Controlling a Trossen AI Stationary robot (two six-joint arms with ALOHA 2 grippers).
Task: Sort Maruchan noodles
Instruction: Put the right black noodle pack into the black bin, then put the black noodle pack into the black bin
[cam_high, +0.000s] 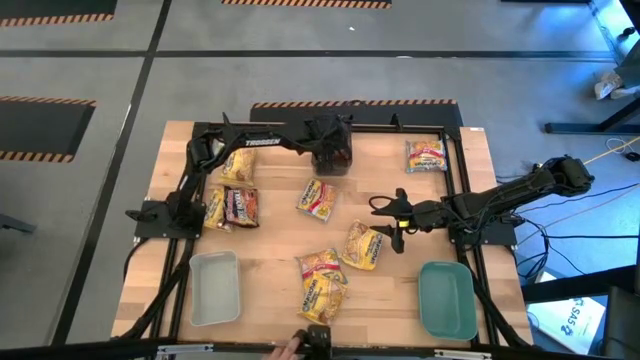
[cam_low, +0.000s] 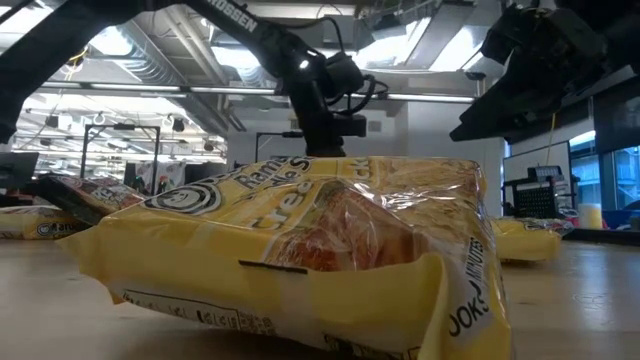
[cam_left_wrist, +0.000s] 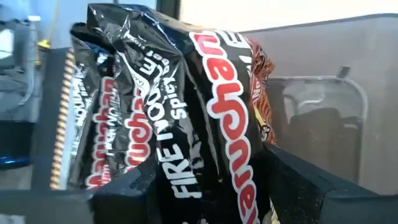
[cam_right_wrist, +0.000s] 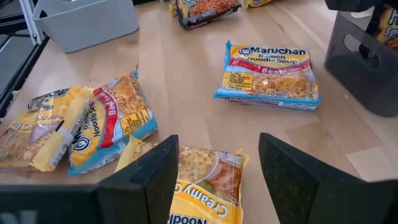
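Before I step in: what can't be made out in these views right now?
- Low view: most of the table, blocked by a yellow packet right at the lens.
- Left wrist view: whether the left gripper grips the black packet filling the frame.
- High view: the dark bin, covered by the left arm.

A pale wooden tabletop (cam_high: 270, 250) with a smooth, matt, lightly grained surface. The noodle packets are thin crinkly plastic film: a glossy yellow packet (cam_low: 300, 250) catches ceiling light, and a shiny black packet (cam_left_wrist: 180, 106) shows creased reflections. A dark bin (cam_right_wrist: 367, 56) looks like matt moulded plastic. The grey tray (cam_high: 214, 287) and teal tray (cam_high: 447, 300) appear smooth plastic with a dull sheen. The right end effector (cam_right_wrist: 214, 180) has matt black, finely textured fingers (cam_right_wrist: 149, 177).
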